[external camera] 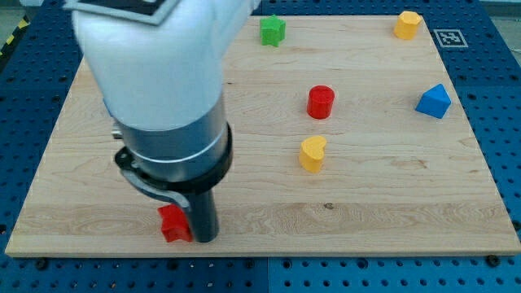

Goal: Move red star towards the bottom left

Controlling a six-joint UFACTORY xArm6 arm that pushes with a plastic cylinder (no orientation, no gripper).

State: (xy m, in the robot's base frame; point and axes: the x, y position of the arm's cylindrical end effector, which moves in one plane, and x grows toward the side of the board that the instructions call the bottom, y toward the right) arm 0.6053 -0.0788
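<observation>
Arm low at the view's bottom left

My tip (203, 239) points straight down under the thick white and dark arm (163, 89).

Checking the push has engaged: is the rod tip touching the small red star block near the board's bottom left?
Touching, as far as the camera view shows: my tip sits flush against the right side of the small red star block, no board visible between them.

Red star (173, 223); red cylinder (321, 102). Yellow heart-like block (313, 153); second yellow block (407, 24), shape unclear. Green star (272, 31). Blue block (434, 101), angular. Pale wood-grain board (391, 195) on blue perforated base (24, 89). Black-and-white marker tag (450, 37). Arm white above, dark below (163, 98).
</observation>
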